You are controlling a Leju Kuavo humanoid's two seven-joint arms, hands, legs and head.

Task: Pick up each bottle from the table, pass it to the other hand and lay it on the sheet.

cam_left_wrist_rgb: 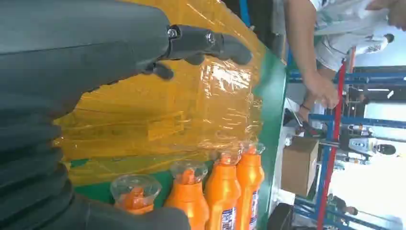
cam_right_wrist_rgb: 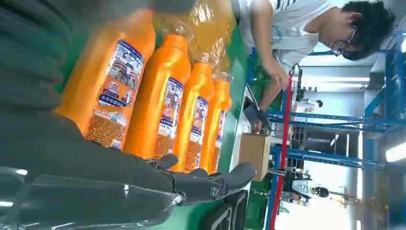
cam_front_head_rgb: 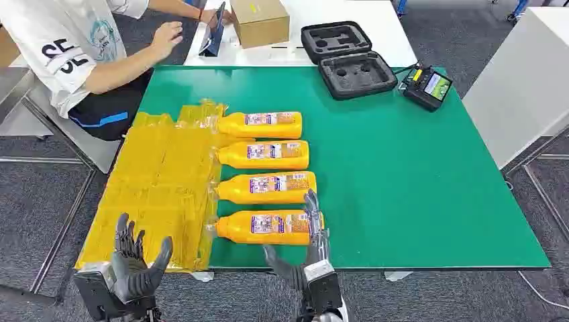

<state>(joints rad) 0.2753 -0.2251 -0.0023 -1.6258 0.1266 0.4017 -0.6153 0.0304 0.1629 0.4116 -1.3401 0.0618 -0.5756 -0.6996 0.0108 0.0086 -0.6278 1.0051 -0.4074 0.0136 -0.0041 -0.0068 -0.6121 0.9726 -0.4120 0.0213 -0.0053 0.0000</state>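
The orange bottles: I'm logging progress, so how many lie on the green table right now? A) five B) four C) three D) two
B: four orange bottles lie side by side in a row on the green table, from the farthest bottle to the nearest bottle, caps toward the yellow sheet; the right hand is at the nearest one's base and the left hand holds nothing.
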